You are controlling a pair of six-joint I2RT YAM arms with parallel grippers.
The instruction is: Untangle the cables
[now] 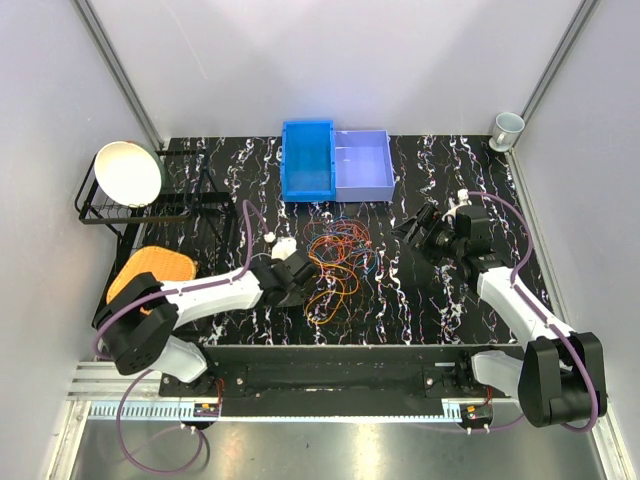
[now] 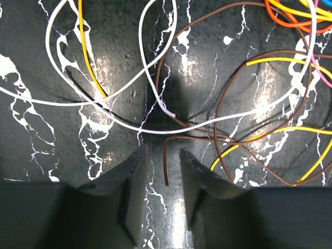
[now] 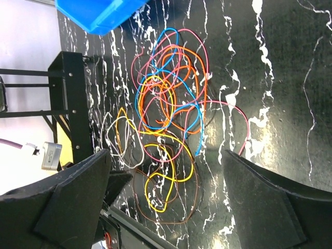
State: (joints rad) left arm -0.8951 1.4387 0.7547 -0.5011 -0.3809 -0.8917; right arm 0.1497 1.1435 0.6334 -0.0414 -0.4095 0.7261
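The cables [image 1: 340, 262] lie in a tangled pile of orange, yellow, blue, pink, brown and white loops at the middle of the black marbled table. My left gripper [image 1: 297, 275] is at the pile's left edge, low over the table. In the left wrist view it [image 2: 164, 155] is slightly open, and the loose end of a brown wire [image 2: 166, 166] lies between the fingertips, unclamped. A white wire [image 2: 104, 101] and a yellow wire [image 2: 280, 135] loop just ahead. My right gripper [image 1: 420, 232] is right of the pile, wide open and empty [image 3: 166, 155], facing the cables [image 3: 171, 104].
A blue bin [image 1: 306, 158] and a lavender tray [image 1: 363, 165] stand at the back centre. A black wire rack [image 1: 150, 205] with a white bowl [image 1: 128, 172] is at the back left, an orange pad [image 1: 150, 272] is below it, and a cup [image 1: 507, 127] is at the back right.
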